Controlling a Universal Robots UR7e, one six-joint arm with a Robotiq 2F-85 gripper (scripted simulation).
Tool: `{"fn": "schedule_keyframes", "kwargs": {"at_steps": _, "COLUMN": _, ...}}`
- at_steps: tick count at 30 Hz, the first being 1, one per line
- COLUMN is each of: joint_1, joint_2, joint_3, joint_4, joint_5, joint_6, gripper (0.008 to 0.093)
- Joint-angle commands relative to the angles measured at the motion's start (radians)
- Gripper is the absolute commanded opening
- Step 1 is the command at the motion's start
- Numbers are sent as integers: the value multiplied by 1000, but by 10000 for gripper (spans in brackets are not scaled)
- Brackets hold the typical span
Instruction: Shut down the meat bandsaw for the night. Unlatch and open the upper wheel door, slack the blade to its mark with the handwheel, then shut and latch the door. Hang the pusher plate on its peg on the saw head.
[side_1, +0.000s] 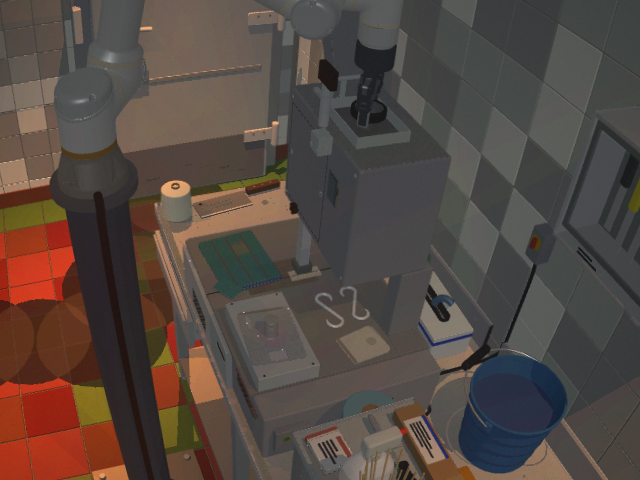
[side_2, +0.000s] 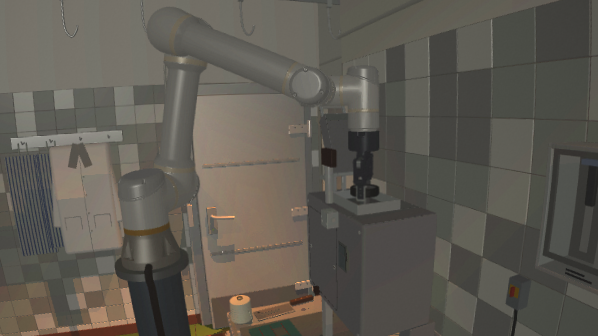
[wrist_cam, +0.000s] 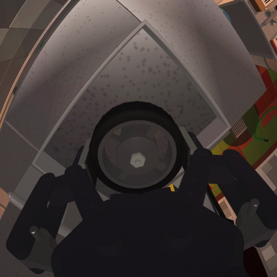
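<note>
The black handwheel (wrist_cam: 137, 147) sits on a raised grey plate on top of the saw head (side_1: 372, 181). I grip the handwheel by its rim with my gripper (side_1: 368, 111), which points straight down onto it (side_2: 364, 191). A hex bolt marks the wheel's centre. The upper wheel door (side_1: 310, 175) is the head's left face, with a small latch box (side_1: 320, 142) near its top. The pale pusher plate (side_1: 363, 343) lies flat on the saw table below, beside two white S-hooks (side_1: 344, 306).
Behind the saw a beige cold-room door (side_2: 250, 200) and tiled wall close the corner. A scale (side_1: 271, 341), a green mat (side_1: 240, 258) and a thread cone (side_1: 176, 200) crowd the table. A blue bucket (side_1: 509, 408) stands at the right.
</note>
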Motion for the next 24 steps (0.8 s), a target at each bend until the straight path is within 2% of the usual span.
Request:
{"fn": "schedule_keyframes", "kwargs": {"at_steps": 1, "joint_1": 0, "joint_2": 0, "joint_3": -1, "joint_4": -3, "joint_5": 0, "joint_6": -5, "gripper": 80}}
{"fn": "schedule_keyframes", "kwargs": {"at_steps": 19, "joint_1": 0, "joint_2": 0, "joint_3": -1, "joint_4": -3, "joint_5": 0, "joint_6": -8, "gripper": 80}}
{"fn": "schedule_keyframes", "kwargs": {"at_steps": 24, "joint_1": 0, "joint_2": 0, "joint_3": -1, "joint_4": -3, "joint_5": 0, "joint_6": -8, "gripper": 317}}
